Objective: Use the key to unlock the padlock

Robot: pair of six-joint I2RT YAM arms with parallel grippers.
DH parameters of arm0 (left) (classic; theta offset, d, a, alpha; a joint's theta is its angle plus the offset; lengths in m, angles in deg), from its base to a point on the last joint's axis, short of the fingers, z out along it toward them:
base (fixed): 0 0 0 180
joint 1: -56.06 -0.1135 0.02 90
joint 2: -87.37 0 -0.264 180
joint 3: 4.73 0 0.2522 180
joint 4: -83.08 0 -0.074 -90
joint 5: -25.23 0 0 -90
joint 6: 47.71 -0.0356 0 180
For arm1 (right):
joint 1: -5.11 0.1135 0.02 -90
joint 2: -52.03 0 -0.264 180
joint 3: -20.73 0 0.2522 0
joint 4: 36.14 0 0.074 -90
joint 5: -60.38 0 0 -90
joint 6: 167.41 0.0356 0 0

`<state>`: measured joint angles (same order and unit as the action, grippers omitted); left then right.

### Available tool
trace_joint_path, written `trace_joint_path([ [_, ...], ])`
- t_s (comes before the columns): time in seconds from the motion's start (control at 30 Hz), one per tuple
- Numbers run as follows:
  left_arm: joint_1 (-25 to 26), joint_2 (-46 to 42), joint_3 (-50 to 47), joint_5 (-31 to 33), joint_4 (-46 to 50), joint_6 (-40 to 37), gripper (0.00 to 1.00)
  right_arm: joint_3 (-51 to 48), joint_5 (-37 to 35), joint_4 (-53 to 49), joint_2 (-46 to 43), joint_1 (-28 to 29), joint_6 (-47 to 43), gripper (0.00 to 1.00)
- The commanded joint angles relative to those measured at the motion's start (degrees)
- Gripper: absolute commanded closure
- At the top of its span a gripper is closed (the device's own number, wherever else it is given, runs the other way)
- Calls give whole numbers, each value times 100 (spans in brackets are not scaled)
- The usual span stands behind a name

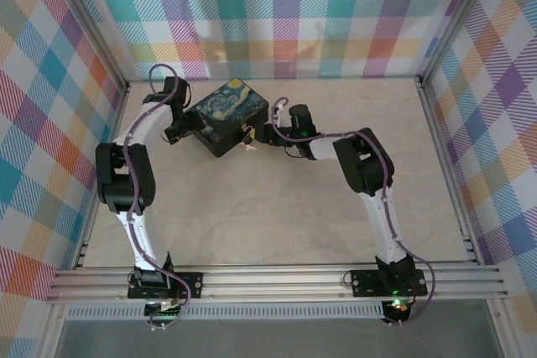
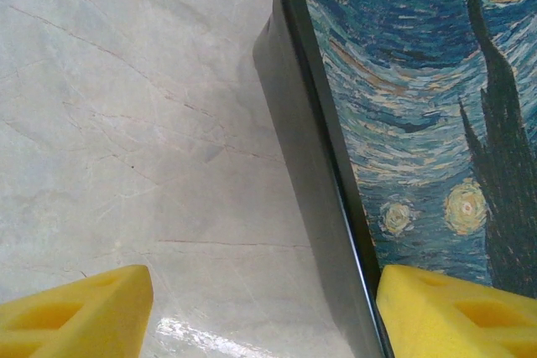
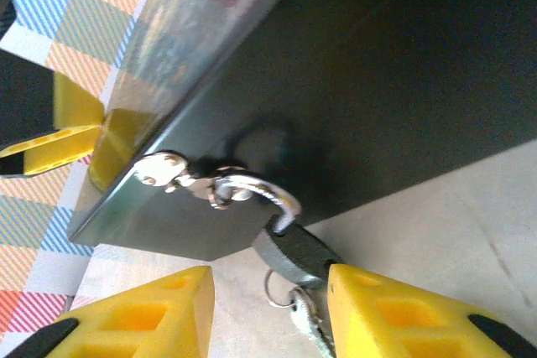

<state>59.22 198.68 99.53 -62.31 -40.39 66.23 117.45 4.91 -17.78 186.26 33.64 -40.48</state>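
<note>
The padlock point(image 3: 294, 251), small and dark, hangs by its silvery shackle point(image 3: 267, 192) from the hasp point(image 3: 164, 169) on the dark side of the blue-and-yellow painted tin point(image 1: 228, 111). The thin silvery key point(image 3: 304, 312), on a small ring, hangs at the padlock's lower end. My right gripper point(image 3: 268, 316) is open, with padlock and key between its yellow fingers; the padlock body touches the right-hand fingertip point(image 3: 394, 308). My left gripper point(image 2: 267, 316) is open astride the tin's left edge, one finger point(image 2: 457, 312) over the painted lid point(image 2: 403, 106), the other point(image 2: 75, 312) above the table.
The tin stands at the back, left of the middle of the pale marble-look table point(image 1: 277, 207). Checked walls point(image 1: 285, 14) close in the back and both sides. The left gripper's yellow finger point(image 3: 50, 147) shows past the tin's far corner in the right wrist view.
</note>
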Motion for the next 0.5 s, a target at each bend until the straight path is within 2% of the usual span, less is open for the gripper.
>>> trace_joint_path([
  [0.0, -78, 248, -339, 151, 435, -8, 29, 174, -90, 229, 146, -14, 184, 60],
  [0.47, -74, 212, -357, 80, 373, -3, 29, 619, -231, 357, 526, 118, 579, 62],
])
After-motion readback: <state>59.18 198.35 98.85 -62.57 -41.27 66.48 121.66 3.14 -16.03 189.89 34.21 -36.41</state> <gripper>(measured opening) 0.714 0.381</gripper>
